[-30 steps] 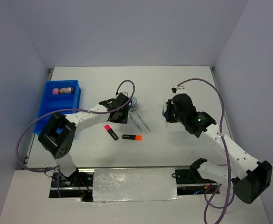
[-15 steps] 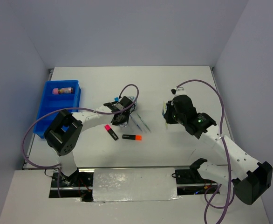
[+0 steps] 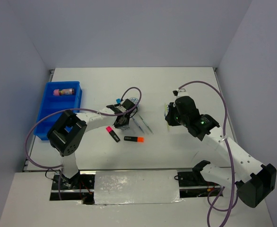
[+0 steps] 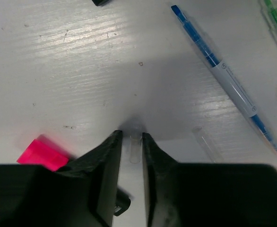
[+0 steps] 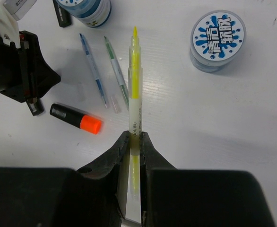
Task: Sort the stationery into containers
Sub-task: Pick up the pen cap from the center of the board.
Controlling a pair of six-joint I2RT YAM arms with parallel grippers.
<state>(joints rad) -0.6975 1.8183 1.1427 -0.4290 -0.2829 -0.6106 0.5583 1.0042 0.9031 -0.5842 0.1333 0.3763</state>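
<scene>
Top external shows only the pink tube (image 3: pixel 63 91) in the blue tray (image 3: pixel 47 107). My right gripper (image 5: pixel 134 137) pinches the yellow stick (image 5: pixel 134 85). My left gripper (image 4: pixel 131 137) is nearly closed around a clear cap (image 4: pixel 135 151); grip unclear. Pens (image 5: pixel 93 71), highlighters (image 5: pixel 77 118), round jars (image 5: pixel 218 40) lie on the table (image 3: pixel 176 85).

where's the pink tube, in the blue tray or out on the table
In: the pink tube lies in the far compartment of the blue tray.

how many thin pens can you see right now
3: a blue pen and a green pen lie side by side on the table, and a yellow pen is clamped in the right gripper. Others may be hidden.
</scene>
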